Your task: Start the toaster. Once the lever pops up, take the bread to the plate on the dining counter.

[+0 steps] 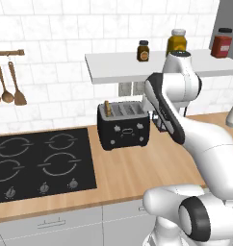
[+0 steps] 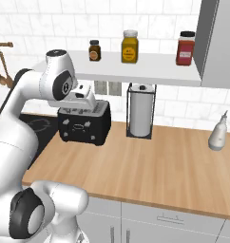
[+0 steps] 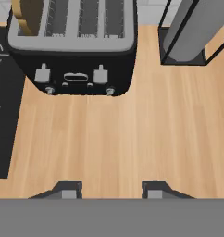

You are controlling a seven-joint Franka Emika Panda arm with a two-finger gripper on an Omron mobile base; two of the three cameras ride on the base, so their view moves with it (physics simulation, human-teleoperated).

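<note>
while the black boxy toaster (image 3: pixel 72 44) with its silvery slotted top sits on the light-wood worktop (image 3: pixel 114 139), the brown toast slice (image 3: pixel 27 16) stands in its end slot. two-finger gripper (image 3: pixel 111 190) hovers above bare wood before it, jaws apart, holding nothing.

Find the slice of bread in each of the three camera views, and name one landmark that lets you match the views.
Left base view: the bread stands in the leftmost slot of the toaster, picture centre.
Right base view: I cannot make the bread out; the arm covers the toaster's top.
Hand view: top left corner, in the leftmost slot.
Shared landmark: the toaster.
</note>
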